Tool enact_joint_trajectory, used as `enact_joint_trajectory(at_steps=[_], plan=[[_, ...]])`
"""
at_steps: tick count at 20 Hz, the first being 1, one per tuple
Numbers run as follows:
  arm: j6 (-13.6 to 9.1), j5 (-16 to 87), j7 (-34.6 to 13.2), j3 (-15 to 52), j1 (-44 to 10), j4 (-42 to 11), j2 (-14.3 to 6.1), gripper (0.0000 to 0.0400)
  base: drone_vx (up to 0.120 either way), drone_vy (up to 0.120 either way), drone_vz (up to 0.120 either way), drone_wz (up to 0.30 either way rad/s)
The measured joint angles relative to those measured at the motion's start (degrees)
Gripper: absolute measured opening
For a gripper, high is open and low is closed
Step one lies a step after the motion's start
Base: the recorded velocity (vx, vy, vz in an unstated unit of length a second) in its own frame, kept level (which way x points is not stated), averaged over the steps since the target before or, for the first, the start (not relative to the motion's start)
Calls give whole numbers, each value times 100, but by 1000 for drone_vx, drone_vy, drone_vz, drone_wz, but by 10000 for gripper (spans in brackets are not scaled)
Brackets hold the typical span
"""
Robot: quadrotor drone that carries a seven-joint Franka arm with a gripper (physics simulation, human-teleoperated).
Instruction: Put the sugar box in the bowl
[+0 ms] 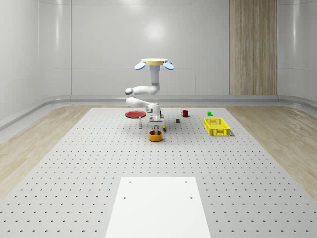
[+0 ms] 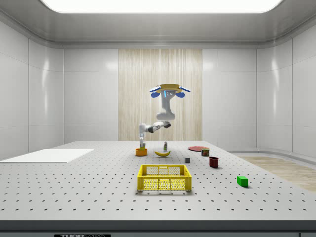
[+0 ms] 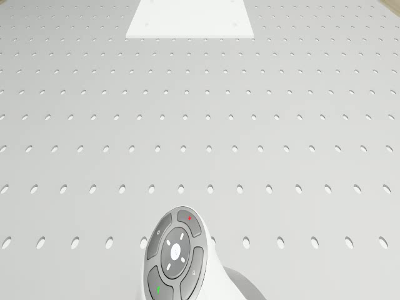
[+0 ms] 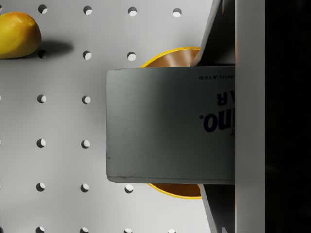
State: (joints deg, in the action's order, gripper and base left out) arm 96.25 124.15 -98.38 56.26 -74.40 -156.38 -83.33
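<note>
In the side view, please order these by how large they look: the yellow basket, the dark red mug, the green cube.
1. yellow basket, clearly largest.
2. dark red mug.
3. green cube.
The last two look nearly alike and the cube stands nearer the camera, so their order is unsure.

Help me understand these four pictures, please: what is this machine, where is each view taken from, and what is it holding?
It is a simulated drone hovering above a perforated table, with a robot arm hanging beneath. Two cameras stand off the robot, one overhead-front, one at the side; one rides the drone's body, one the wrist. The gripper holds the sugar box right over the orange bowl. Also on the table: a banana, red plate, mug, yellow basket and green block.
</note>
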Motion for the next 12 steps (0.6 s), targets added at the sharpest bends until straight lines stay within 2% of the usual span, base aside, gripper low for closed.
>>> enact_joint_trajectory(at_steps=[1,3,6,9,12], plan=[[-2,25,-220,-23,-32,-4,6,170,0,0,0,0],[27,39,-237,-51,-46,18,6,261,0,0,0,0],[24,61,-175,-81,-16,41,44,334,0,0,0,0],[11,85,-131,-96,13,47,82,369,0,0,0,0],[-10,105,-111,-101,43,42,116,385,0,0,0,0]])
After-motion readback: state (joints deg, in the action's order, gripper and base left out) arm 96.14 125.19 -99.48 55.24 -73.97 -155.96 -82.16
